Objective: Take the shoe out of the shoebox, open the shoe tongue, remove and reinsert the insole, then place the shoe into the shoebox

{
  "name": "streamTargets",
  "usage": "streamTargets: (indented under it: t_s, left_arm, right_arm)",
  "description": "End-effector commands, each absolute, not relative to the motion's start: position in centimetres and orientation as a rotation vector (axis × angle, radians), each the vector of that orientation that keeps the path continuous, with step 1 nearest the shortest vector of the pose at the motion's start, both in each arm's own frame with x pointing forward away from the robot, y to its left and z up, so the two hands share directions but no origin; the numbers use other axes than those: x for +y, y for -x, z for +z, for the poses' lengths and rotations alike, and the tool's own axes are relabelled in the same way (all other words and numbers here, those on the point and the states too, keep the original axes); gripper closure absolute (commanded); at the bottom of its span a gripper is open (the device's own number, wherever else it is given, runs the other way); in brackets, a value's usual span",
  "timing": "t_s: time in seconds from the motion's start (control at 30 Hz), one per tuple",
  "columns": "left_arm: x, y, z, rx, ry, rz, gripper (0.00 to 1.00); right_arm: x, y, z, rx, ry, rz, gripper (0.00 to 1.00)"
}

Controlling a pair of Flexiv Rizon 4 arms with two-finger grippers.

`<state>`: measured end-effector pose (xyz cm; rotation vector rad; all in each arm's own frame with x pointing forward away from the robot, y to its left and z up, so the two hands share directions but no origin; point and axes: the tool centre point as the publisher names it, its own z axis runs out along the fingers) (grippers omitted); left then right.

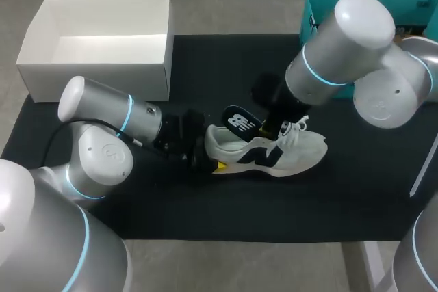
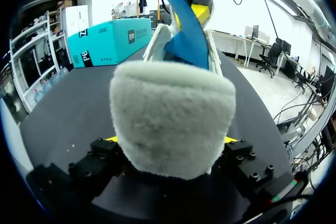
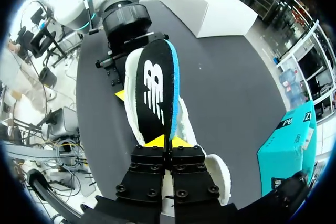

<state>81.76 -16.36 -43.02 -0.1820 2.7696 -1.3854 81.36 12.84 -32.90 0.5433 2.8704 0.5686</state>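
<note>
A white shoe (image 1: 294,152) with a navy side mark lies on its sole on the black mat (image 1: 205,203), toe to the right. My left gripper (image 1: 205,156) holds its fuzzy heel (image 2: 173,124) between wide-set fingers, one yellow tip against each side. My right gripper (image 3: 168,142), above the shoe's opening, is shut on the edge of the insole (image 3: 155,93). The insole is black on top and blue underneath (image 2: 186,30), and it stands tilted up out of the shoe (image 1: 241,121) toward the heel. The open white shoebox (image 1: 96,76) stands empty at the back left.
A teal box (image 1: 318,15) stands at the back right beside my right arm, also seen as the teal box (image 3: 286,145) in the right wrist view. Bare mat lies in front of the shoe and between the shoe and the white box (image 3: 210,3).
</note>
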Motion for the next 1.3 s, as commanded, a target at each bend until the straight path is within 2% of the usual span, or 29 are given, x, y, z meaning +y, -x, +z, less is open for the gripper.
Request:
streamTargets:
  t_s: [0.03,0.53,1.03,1.3]
  left_arm:
    - [-16.3,-81.8,-43.0,2.771,0.181,-1.385,1.0]
    - [-16.3,-81.8,-43.0,2.771,0.181,-1.385,1.0]
    - [-16.3,-81.8,-43.0,2.771,0.181,-1.385,1.0]
    - [-16.3,-81.8,-43.0,2.771,0.181,-1.385,1.0]
  right_arm:
    - [13.5,-81.7,-32.4,2.78,-0.482,0.817,1.0]
    - [17.2,-84.8,-29.2,2.644,-0.26,1.105,1.0]
    - [18.4,-85.1,-20.0,2.41,0.021,1.296,1.0]
    - [18.3,-85.1,-17.7,2.328,0.136,1.384,1.0]
